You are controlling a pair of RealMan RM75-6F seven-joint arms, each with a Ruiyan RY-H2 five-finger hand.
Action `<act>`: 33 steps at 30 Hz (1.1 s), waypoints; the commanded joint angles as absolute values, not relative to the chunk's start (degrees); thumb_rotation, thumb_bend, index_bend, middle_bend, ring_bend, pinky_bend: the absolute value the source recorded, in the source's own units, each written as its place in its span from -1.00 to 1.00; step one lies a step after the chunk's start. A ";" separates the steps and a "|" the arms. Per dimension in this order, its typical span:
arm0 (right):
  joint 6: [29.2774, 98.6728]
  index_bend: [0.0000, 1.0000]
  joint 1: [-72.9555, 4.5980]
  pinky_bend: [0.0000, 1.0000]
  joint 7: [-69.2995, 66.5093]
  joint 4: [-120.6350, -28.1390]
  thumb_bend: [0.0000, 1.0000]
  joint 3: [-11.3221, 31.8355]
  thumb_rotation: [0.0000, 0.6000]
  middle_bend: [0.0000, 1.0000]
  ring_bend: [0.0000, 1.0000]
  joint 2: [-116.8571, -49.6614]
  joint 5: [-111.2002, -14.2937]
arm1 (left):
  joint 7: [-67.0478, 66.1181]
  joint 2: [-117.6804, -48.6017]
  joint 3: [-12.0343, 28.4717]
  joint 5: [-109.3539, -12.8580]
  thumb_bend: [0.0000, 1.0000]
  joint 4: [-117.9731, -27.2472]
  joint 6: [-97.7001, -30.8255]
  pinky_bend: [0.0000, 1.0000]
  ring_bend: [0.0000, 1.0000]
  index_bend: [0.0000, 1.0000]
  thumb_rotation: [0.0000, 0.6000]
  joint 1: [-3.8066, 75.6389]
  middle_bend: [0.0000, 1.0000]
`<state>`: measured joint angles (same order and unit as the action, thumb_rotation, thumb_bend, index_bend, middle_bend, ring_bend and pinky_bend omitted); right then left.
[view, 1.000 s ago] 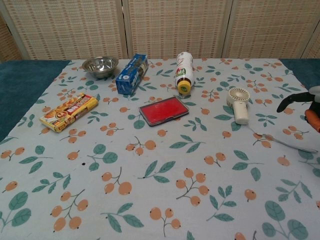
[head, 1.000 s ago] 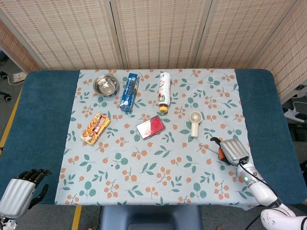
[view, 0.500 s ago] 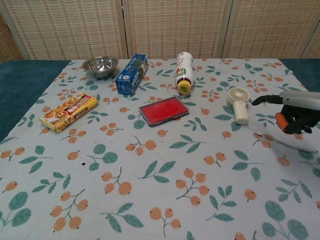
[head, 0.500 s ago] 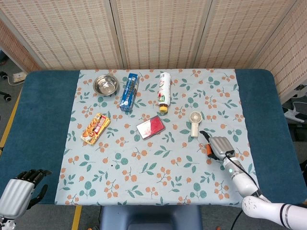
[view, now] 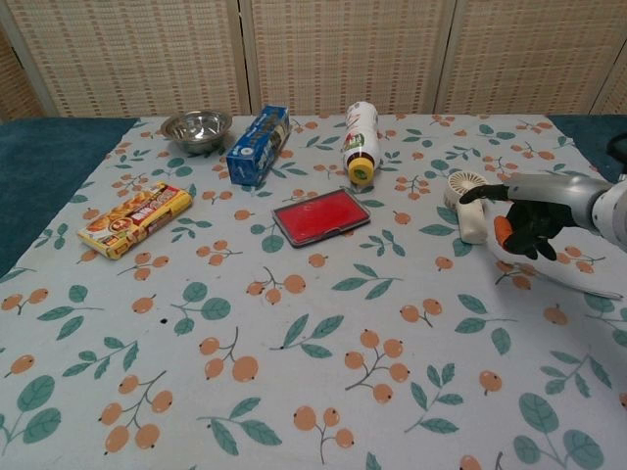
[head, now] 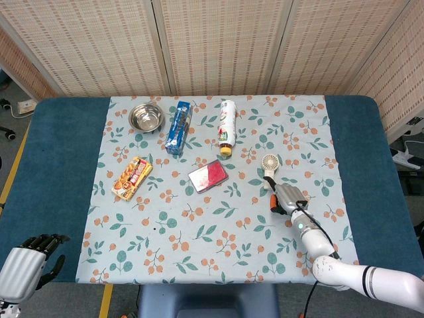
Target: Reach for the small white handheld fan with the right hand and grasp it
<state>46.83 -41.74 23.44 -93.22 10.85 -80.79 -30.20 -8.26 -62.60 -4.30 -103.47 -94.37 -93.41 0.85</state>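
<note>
- Head view: high above the near edge of the table (head: 40, 152), looking steeply down and toward the far edge; takes in the whole floral cloth (head: 218, 218), both side edges and the woven screen (head: 218, 40) behind.
- Chest view: low, near the near edge, facing the far edge at a shallow angle; closer in, side edges cut off.
- Shared: the cloth's middle and far part, with the steel bowl (head: 146, 117) near the far left corner in both.

A: What stands behind the table (head: 53, 165)?
B: A woven folding screen (head: 218, 46), panels side by side.
A: And the table's covering?
B: Blue cloth beneath a floral cloth (head: 218, 225); grey floor (head: 10, 142) at left.
</note>
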 commanded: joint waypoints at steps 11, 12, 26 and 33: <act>45.49 -1.00 -44.57 0.42 21.10 -90.24 0.85 10.34 1.00 0.67 0.38 -80.72 -25.04 | -8.44 -62.61 -4.29 -103.57 -0.14 -94.46 -93.46 0.01 -0.22 -0.31 1.00 0.79 -0.18; 45.28 -1.00 -44.91 0.42 21.18 -90.11 0.85 10.15 1.00 0.67 0.38 -80.70 -24.62 | -8.43 -62.63 -4.26 -103.54 -0.14 -94.46 -93.46 0.01 -0.22 -0.31 1.00 0.80 -0.18; 48.01 -1.00 -45.55 0.42 20.86 -89.04 0.85 8.29 1.00 0.67 0.38 -81.84 -25.90 | -8.32 -62.56 -4.30 -103.69 -0.13 -94.45 -93.61 0.01 -0.22 -0.30 1.00 0.70 -0.17; 47.62 -1.00 -45.78 0.42 20.97 -88.61 0.85 7.53 1.00 0.67 0.38 -81.86 -25.01 | -8.40 -62.55 -4.29 -103.78 -0.13 -94.49 -93.75 0.01 -0.22 -0.31 1.00 0.63 -0.17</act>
